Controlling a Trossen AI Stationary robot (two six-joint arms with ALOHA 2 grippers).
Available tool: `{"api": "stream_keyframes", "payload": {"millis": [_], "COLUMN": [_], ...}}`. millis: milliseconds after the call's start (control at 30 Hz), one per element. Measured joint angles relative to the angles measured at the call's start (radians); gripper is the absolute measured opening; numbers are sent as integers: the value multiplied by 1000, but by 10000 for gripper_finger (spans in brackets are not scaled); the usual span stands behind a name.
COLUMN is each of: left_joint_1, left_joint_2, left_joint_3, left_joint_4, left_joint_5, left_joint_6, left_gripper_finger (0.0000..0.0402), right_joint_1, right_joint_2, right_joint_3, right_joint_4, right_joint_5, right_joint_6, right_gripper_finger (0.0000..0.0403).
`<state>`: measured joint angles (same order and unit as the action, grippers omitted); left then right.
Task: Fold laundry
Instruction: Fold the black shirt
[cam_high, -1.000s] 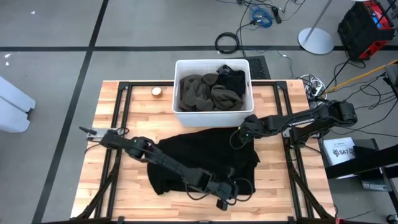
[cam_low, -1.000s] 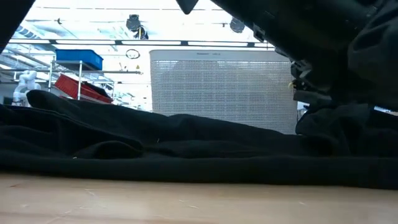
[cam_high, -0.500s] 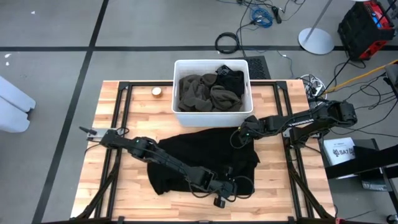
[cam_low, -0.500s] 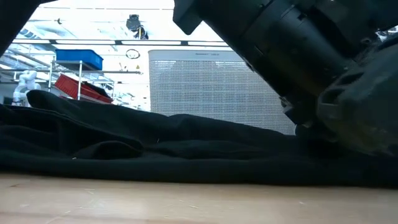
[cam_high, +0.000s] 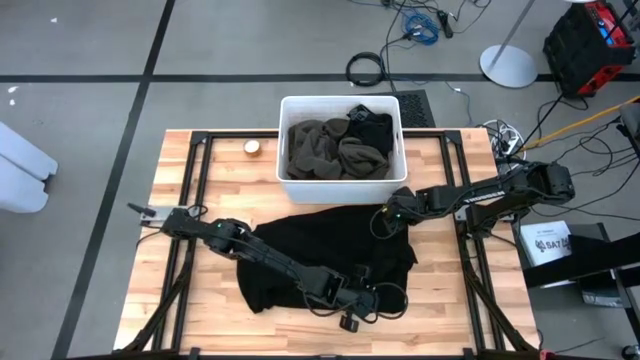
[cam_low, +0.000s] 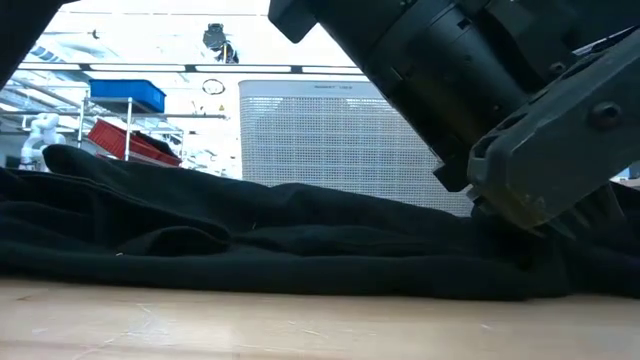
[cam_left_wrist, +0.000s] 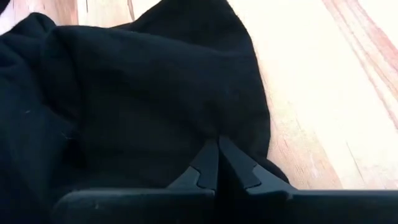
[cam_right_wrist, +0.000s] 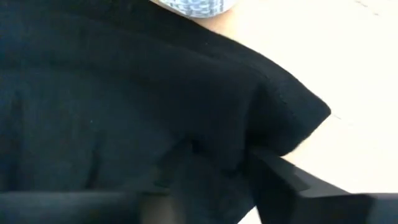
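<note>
Black garment (cam_high: 325, 252) is lying spread across the near half of the wooden table (cam_high: 220, 170), just in front of the white bin (cam_high: 340, 190). Left gripper (cam_left_wrist: 219, 144) is pinching its near hem, fingers fully together on the cloth. Right gripper (cam_right_wrist: 214, 163) is working at the far right corner, fingers partly apart with a fold of cloth between them, though a firm hold isn't certain. Judging by this, both corners are being secured; lifting and folding should follow. Olive-grey laundry (cam_high: 325, 148) and a black piece (cam_high: 375, 125) are waiting in the bin.
</note>
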<state>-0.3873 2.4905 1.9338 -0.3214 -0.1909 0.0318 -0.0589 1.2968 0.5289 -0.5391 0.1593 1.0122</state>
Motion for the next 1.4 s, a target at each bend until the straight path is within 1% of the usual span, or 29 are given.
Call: {"api": "stream_keyframes", "payload": {"millis": [67,167,200,233,433,567,667,833,933,1033,1233,1400], "left_joint_1": [0,-7,-10,-12,-39,-62,-82,-129,-161,-195,-268,-317], "left_joint_2": [0,-4,-4,-5,-45,-120,-170,-236,-263,-282,-335,-401], "left_joint_3": [-2,-4,-4,-2,7,16,16,16,18,18,18,18], "left_joint_4": [10,39,50,53,22,19,-24,-123,-196,-332,-611,-789], "left_joint_5": [0,-5,-5,-7,-25,-55,-79,-111,-169,-237,-334,-375], "left_joint_6": [0,1,1,1,32,61,63,61,42,-25,-193,-342], "left_gripper_finger": [4,3,2,2,1,1,1,0,0,0,0,0], "right_joint_1": [1,1,1,2,14,49,84,145,194,256,340,349], "right_joint_2": [0,0,0,0,-38,-108,-153,-181,-184,-183,-164,-83], "right_joint_3": [0,0,0,0,17,61,102,125,132,132,132,132], "right_joint_4": [1,7,10,13,10,13,13,16,43,137,445,628], "right_joint_5": [-5,-10,-11,-12,-91,-90,-80,-81,-71,-24,95,104], "right_joint_6": [-3,-23,-32,-35,-64,-72,-80,-63,-43,-28,-79,-141], "right_gripper_finger": [98,26,14,10,2,1,1,0,0,0,0,0]}}
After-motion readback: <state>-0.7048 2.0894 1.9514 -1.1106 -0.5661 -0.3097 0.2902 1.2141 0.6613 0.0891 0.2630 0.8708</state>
